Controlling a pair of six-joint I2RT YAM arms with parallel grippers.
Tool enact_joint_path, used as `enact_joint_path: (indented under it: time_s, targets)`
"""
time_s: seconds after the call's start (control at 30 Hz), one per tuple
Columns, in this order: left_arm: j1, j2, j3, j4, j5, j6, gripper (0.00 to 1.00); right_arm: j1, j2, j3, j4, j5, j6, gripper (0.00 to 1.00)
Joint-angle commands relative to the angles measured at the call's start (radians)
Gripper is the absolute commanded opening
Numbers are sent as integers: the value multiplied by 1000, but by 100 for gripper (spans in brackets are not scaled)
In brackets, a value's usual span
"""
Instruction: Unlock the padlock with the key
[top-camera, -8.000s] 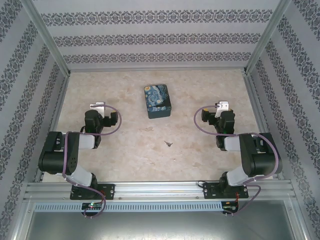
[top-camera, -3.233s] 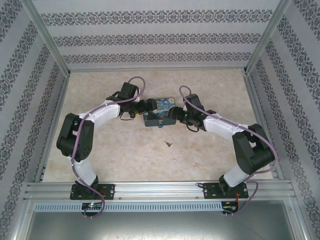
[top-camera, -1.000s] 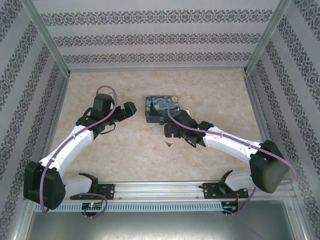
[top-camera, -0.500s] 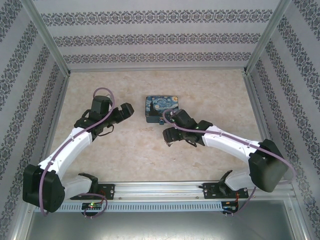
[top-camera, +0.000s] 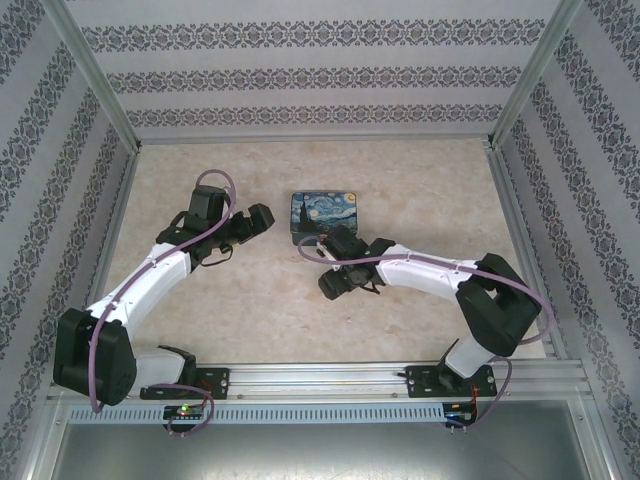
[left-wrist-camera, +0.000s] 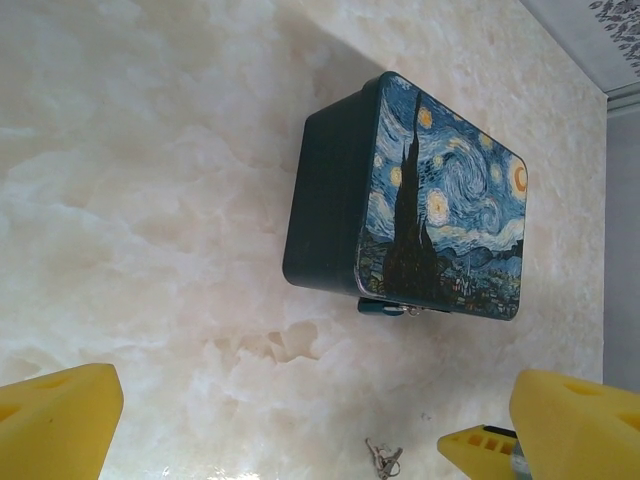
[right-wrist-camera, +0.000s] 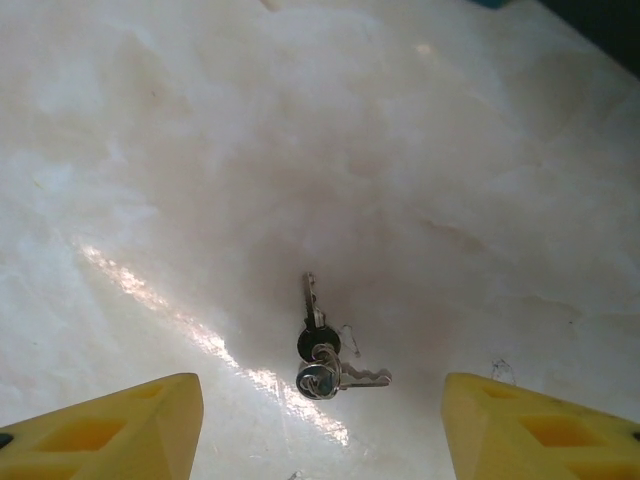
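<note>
Currently my right gripper (right-wrist-camera: 320, 400) hangs over the key (right-wrist-camera: 318, 345) lying on the table (right-wrist-camera: 150, 150), jaws apart and empty, my left gripper (left-wrist-camera: 315, 400) gapes wide holding nothing, and the padlock (left-wrist-camera: 392, 308) sits against the painted tin (left-wrist-camera: 440, 200).

In the left wrist view the padlock (left-wrist-camera: 392, 308) is just a teal sliver poking from under the tin's (left-wrist-camera: 440, 200) lower edge, shackle too small to make out, and the key (left-wrist-camera: 381, 460) is a tiny grey squiggle by the bottom edge. The left fingers (left-wrist-camera: 60, 425) get chopped off at the bottom corners, same with the right fingers (right-wrist-camera: 110, 430) in their own view.
</note>
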Motion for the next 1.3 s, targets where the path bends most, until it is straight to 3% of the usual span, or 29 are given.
enact_joint_path:
  time_s: [0.0, 0.57, 1.0, 1.27]
  targets:
    - [10, 12, 25, 28, 15, 15, 100, 11, 37, 28, -26, -21, -34, 60]
    - [10, 52, 32, 48, 20, 8, 100, 8, 160, 71, -37, -38, -76, 51]
    - [11, 72, 40, 54, 24, 6, 99, 8, 149, 43, -56, -34, -66, 43]
    - [11, 86, 55, 55, 33, 8, 100, 12, 139, 11, -37, -16, -39, 22]
